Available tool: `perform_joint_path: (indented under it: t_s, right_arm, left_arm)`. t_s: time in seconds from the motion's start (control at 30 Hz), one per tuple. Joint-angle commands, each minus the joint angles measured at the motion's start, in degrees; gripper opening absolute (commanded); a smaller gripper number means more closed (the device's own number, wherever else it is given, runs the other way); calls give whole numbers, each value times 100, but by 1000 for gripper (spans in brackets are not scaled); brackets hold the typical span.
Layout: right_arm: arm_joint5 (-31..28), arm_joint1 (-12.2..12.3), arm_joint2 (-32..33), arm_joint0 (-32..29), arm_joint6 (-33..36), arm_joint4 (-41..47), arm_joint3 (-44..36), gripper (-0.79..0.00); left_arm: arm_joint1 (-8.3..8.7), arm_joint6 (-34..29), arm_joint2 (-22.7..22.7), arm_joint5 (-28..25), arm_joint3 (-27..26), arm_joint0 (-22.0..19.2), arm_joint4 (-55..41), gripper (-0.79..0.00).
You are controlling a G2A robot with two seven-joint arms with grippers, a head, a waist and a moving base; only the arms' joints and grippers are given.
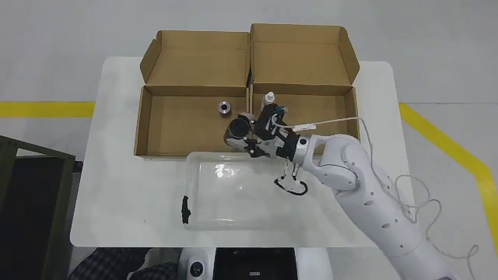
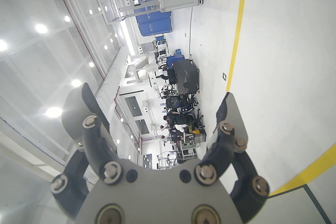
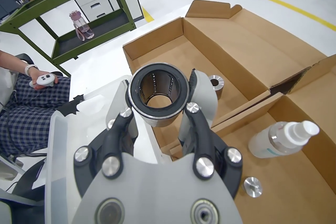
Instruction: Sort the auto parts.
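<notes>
Bearing held over the left box

Right jaws are clenched on the linear bearing (image 3: 159, 101), which hangs above the left box (image 1: 167, 128) at its near corner, beside the right box (image 1: 327, 113) and beyond the clear bin (image 1: 233, 198). I would carry it clear of the cardboard edge, stop short of the metal bushing (image 3: 217, 83), lower it near the floor, then release. The top view lays out both boxes. The right wrist view adds the bearing's inner ball rows and a metal disc (image 3: 252, 186) near the spray bottle (image 3: 278, 139). Left jaws, spread and empty, face the hall.
</notes>
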Motion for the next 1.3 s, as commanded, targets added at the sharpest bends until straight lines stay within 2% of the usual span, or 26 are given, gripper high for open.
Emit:
perform_joint_path:
  t_s: [0.0,0.43,1.0,1.13,1.27]
  right_arm:
    - [65,-33,-109,127,21,-105,73,-785]
    - [564,-332,-877,937,56,-668,842,-785]
    - [860,-705,-1500,1566,175,-1022,1915,-785]
    - [912,-775,-1588,1643,229,-1115,2090,-696]
    - [924,-833,-1644,1676,241,-1164,2198,-643]
  left_arm:
    - [0,0,0,0,0,0,0,0]
    - [0,0,0,0,0,0,0,0]
    - [0,0,0,0,0,0,0,0]
    - [0,0,0,0,0,0,0,0]
    - [0,0,0,0,0,0,0,0]
